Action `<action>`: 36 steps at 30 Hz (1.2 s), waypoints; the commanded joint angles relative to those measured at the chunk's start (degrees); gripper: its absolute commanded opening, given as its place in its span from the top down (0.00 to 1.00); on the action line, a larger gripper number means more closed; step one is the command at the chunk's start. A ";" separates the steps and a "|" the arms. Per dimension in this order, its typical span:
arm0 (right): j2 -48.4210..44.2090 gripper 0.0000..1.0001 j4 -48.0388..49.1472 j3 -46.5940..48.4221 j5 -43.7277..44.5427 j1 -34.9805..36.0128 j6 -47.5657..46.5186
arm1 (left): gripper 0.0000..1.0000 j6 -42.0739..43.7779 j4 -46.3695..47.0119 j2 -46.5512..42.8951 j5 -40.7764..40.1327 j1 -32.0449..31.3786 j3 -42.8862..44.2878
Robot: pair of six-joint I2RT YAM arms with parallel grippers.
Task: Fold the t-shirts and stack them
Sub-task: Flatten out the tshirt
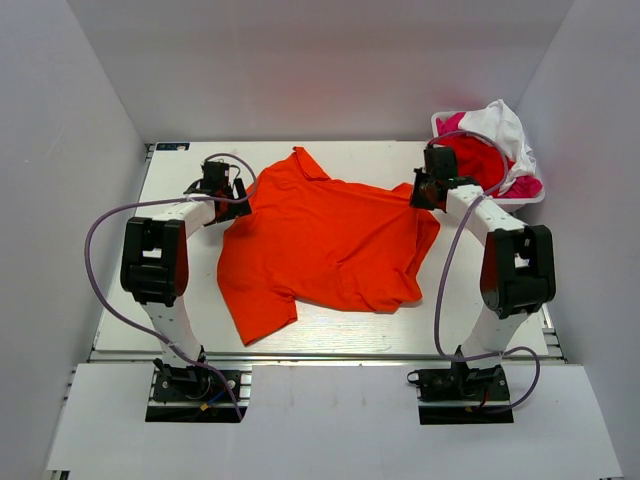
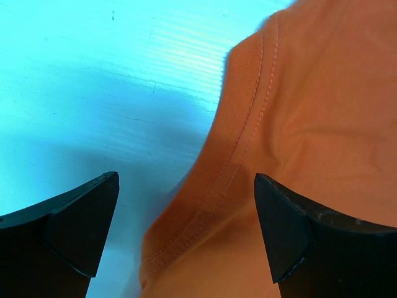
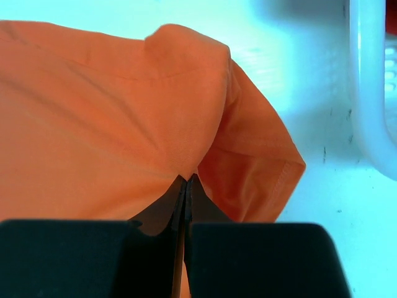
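Observation:
A bright orange t-shirt (image 1: 325,240) lies spread and rumpled across the middle of the table. My left gripper (image 1: 232,192) is open at the shirt's left edge, its jaws straddling a stitched hem (image 2: 236,161) without closing on it. My right gripper (image 1: 418,192) is shut on a fold of the orange t-shirt (image 3: 155,124) at its right edge, beside a sleeve (image 3: 260,167). Red, magenta-pink and white t-shirts (image 1: 495,150) are heaped in a basket at the back right.
A white basket (image 1: 530,197) stands at the table's back right corner, close to my right gripper; its rim shows in the right wrist view (image 3: 372,93). White walls enclose the table on three sides. Bare table (image 1: 180,300) lies left and in front of the shirt.

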 commanded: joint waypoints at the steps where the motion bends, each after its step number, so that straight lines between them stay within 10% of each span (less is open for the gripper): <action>1: -0.57 1.00 -3.09 -0.58 2.53 -0.61 0.12 | 0.00 0.44 0.97 -3.87 1.47 -0.24 -0.69; 23: 4.53 1.00 9.47 3.11 -5.11 -1.14 -5.33 | 0.01 2.81 2.03 5.35 9.99 -0.77 3.97; 26: 4.44 1.00 10.00 4.16 -6.86 -0.96 -6.03 | 0.16 2.81 3.79 6.49 12.44 -0.77 3.36; 29: 3.83 1.00 11.05 4.25 -9.39 -0.96 -6.03 | 0.53 3.34 5.01 7.81 15.78 -1.30 3.88; 30: 3.48 1.00 11.40 4.52 -9.77 -0.96 -6.21 | 0.89 3.34 5.02 7.82 16.67 -1.30 3.88; 31: 3.21 1.00 11.84 4.60 -10.47 -0.96 -6.64 | 1.00 3.34 5.63 7.82 17.72 -1.30 3.88; 36: -2.75 1.00 13.08 3.82 -14.25 -0.96 -8.84 | 1.00 4.04 11.33 0.30 20.02 -1.30 0.56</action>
